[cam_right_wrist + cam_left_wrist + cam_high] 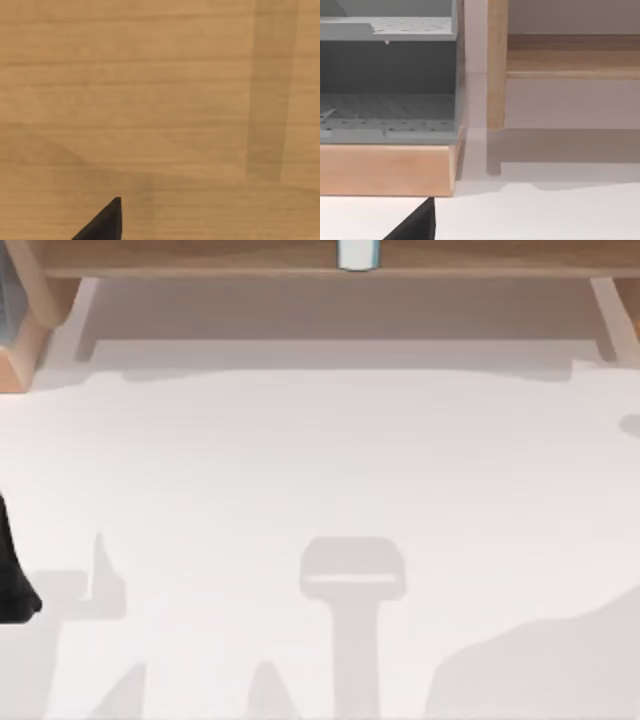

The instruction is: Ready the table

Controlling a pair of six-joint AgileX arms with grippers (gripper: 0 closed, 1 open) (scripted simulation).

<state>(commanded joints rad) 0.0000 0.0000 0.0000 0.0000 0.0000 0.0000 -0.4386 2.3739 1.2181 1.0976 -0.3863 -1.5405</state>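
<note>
Table (320, 480): a broad, flat, matte white top spreading across the whole top view, crossed by soft shadows. Judged rigid, heavy and fixed, not a thing to lift or grip; nothing on it offers a hold, so readying it probably means bringing items onto it from the shelf. Probably low in friction, so anything set down may slide if nudged.

Along the far edge, a light brown wooden shelf frame (200, 258), its legs (75, 315) ending above the white top, open space underneath. On the shelf board, a small white and pale blue object (357, 254), cut off by the picture edge, identity unclear. At the far left corner, a wooden box with grey perforated trays (387, 107), just beside the left shelf leg (496, 65).

Left arm (14, 575) dark at the left edge of the table; one dark fingertip (417, 225) low over the white surface near the wooden box; whether spread or closed, cannot tell. Right fingertip (105, 222) close against a wood-grain surface (160, 90); spread or closed, cannot tell either.
</note>
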